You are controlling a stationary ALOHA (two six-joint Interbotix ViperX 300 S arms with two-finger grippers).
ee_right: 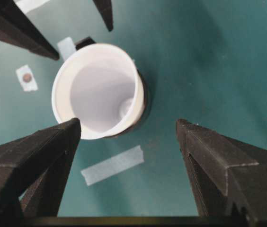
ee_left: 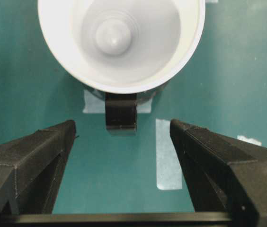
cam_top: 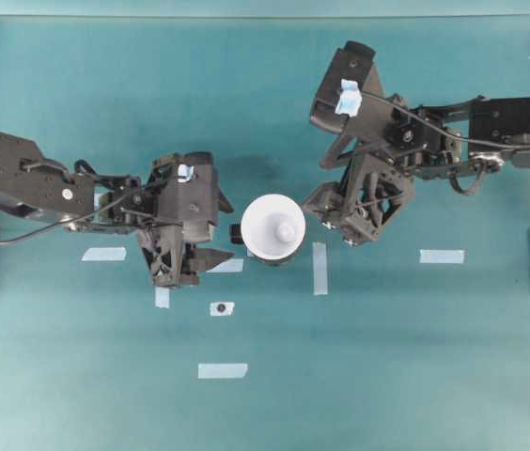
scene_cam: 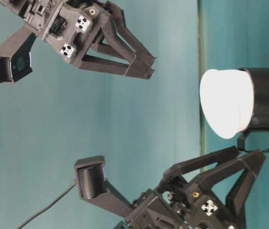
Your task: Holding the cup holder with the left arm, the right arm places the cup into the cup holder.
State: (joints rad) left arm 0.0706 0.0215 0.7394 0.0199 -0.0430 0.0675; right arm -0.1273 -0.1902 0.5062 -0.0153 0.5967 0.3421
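Both grippers stand wide open and hold nothing: the left gripper (cam_top: 210, 262) just left of the holder (cam_top: 267, 254), the right gripper (cam_top: 333, 218) just right of it. The cup (cam_top: 273, 225), plain white and conical with a small round base, sits inside the glossy black holder on the teal table (cam_top: 387, 376). From above the cup hides most of the holder. Both stand upright, the cup's mouth up, and the holder's tab (ee_left: 121, 111) points toward the left gripper.
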